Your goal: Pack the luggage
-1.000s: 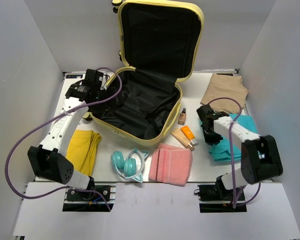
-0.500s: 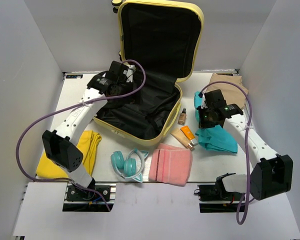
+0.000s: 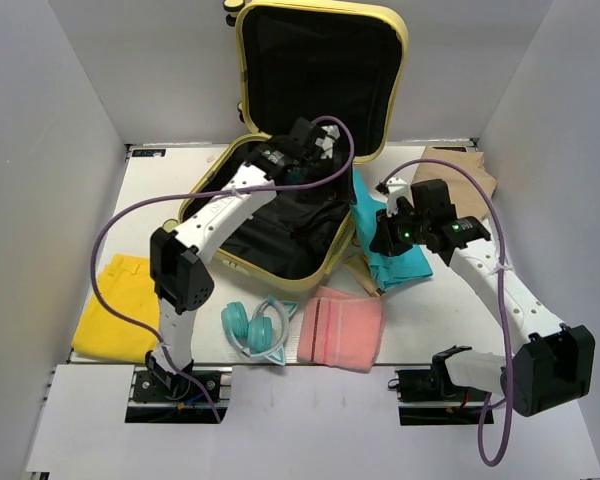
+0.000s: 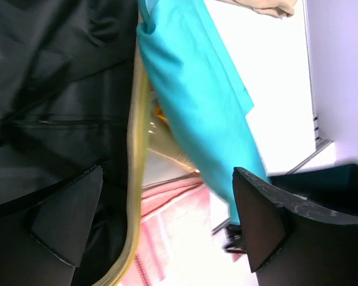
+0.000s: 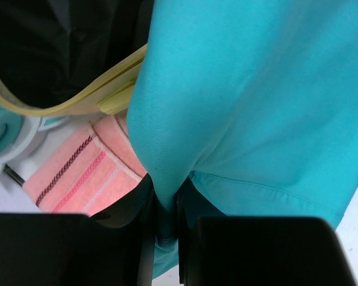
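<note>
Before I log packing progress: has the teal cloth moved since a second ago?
Yes. The teal cloth, pinched in the right tool, has shifted left to the luggage rim.

Luggage (image 3: 325,8): you had a pale yellow hard shell, smooth with a faint sheen. Its lining (image 3: 310,70) was matt black fabric, creased.
Teal cloth (image 5: 256,89): fine, even weave, matt, with a stitched hem.
Pink towel (image 3: 342,330): soft nap, crossed by woven ribbed bands.
Yellow cloth (image 3: 115,310) and beige garment (image 3: 458,156): plain matt fabric.
Headphones (image 3: 252,328): smooth teal plastic.
Your left claw (image 4: 167,171): its fingers (image 4: 262,220) were matt black and finely grained.
Bench (image 3: 160,200): flat, matt white.
</note>
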Robot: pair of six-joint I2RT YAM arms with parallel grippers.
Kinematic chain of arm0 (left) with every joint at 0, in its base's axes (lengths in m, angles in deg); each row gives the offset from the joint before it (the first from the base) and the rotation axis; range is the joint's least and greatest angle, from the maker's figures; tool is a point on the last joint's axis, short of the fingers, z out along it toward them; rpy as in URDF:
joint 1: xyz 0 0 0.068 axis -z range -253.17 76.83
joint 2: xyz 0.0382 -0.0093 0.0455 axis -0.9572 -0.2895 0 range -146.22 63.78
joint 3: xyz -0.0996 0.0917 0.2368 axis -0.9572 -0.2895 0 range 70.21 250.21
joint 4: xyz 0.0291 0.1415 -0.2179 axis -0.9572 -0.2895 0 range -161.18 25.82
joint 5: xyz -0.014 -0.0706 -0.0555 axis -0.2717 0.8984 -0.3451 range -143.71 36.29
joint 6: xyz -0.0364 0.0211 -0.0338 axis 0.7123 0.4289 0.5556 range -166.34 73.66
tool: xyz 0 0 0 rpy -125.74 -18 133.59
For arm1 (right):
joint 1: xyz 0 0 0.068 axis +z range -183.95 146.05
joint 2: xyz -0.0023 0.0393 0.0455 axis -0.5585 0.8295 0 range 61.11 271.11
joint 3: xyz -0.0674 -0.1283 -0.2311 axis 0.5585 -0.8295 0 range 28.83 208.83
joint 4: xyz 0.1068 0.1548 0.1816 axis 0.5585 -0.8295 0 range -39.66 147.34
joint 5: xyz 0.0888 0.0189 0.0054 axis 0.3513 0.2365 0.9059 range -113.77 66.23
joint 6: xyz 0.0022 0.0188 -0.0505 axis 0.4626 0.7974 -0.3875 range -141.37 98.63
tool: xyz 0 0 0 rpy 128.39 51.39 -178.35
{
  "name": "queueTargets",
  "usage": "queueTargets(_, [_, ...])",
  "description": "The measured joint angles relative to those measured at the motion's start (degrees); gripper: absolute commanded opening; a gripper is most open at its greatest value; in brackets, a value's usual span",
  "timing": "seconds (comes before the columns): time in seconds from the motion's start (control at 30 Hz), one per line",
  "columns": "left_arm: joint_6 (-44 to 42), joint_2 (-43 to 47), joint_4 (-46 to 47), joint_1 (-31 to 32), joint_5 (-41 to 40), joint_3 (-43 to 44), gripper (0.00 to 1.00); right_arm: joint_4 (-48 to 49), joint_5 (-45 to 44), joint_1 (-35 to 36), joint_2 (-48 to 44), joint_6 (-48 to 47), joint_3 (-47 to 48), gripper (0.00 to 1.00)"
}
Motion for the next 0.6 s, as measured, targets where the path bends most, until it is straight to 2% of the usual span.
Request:
queueTargets(0.3, [8.4,-3.5,4.0,1.2,0.3,-1.3,1.00,0.7,2.9,1.8,0.0,-4.9,-1.7,0.00])
queueTargets(0.6, [13.0,-7.3,7.2,1.9,0.3,-0.8,1.00,1.4,2.4,4.9,0.5,-8.1,-3.2,0.00])
